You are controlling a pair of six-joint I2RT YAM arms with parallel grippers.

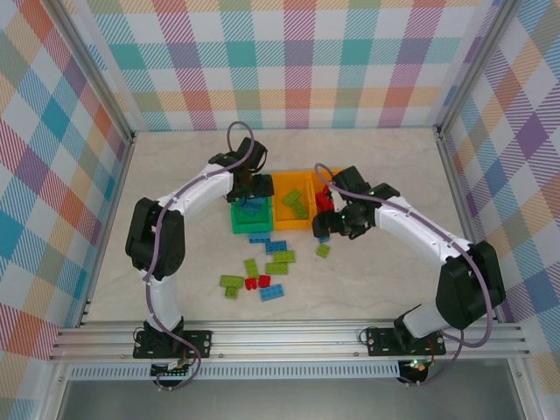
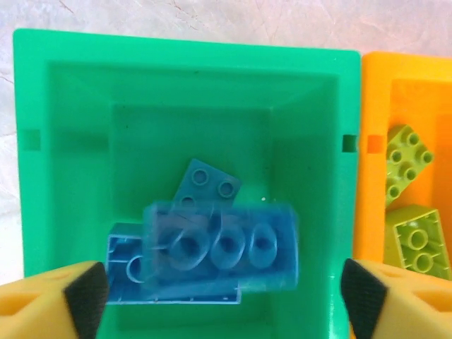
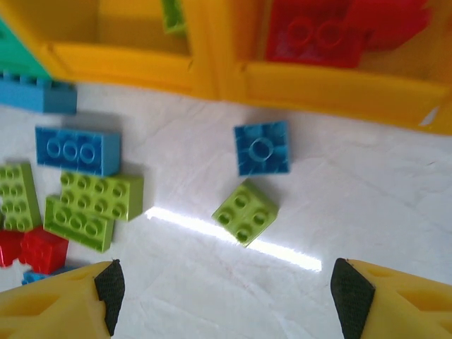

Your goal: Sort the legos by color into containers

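My left gripper (image 1: 251,194) (image 2: 224,300) hangs open over the green container (image 1: 236,229) (image 2: 183,49). A blurred blue lego (image 2: 222,244) is inside that bin, underside up, touching neither finger, above two other blue legos (image 2: 207,182). The middle orange container (image 1: 282,188) (image 3: 127,60) holds lime legos (image 2: 408,152). The right orange container (image 3: 332,88) holds red legos (image 3: 314,35). My right gripper (image 1: 331,229) (image 3: 227,293) is open above the table, empty. Just ahead of it lie a small lime lego (image 3: 245,211) and a small blue lego (image 3: 262,147).
Loose legos lie scattered in front of the bins: blue (image 1: 278,246) (image 3: 69,150), lime (image 1: 251,267) (image 3: 99,194) and red (image 1: 258,283) (image 3: 42,247). The patterned walls and metal frame (image 1: 289,337) enclose the table.
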